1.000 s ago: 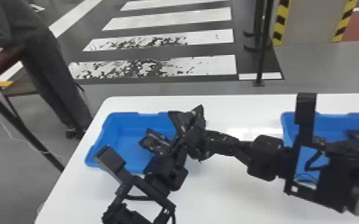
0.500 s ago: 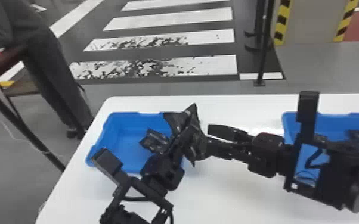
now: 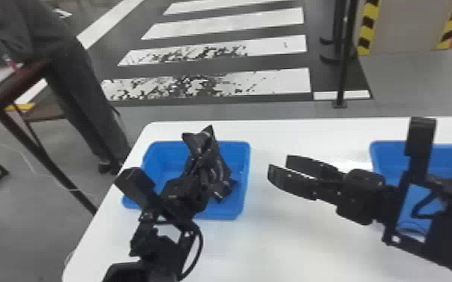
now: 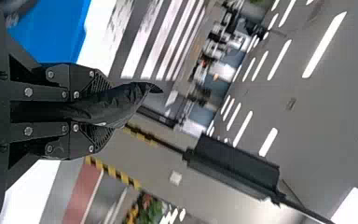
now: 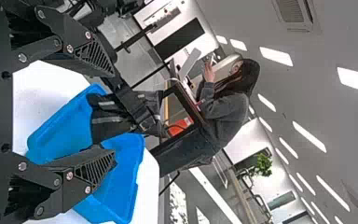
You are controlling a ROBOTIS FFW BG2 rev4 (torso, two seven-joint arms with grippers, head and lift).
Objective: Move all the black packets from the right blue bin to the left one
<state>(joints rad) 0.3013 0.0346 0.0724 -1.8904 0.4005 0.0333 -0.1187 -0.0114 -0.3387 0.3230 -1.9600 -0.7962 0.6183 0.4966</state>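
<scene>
In the head view my left gripper holds a black packet over the left blue bin. The left wrist view shows my left gripper shut on that black packet, which is pinched between both fingers. Another dark packet appears low at the left bin's right part, partly behind the gripper. My right gripper stands open between the bins; in the right wrist view the right gripper has its fingers wide apart. The right blue bin is mostly covered by the right arm, with something dark inside.
A white table carries both bins. Beyond its left side are a brown desk and a person beside it. A black post stands on the floor behind the table.
The left gripper has moved left with its packet, away from the right gripper and over the left bin. The right gripper has let go of the packet and opened, staying near the same place.
</scene>
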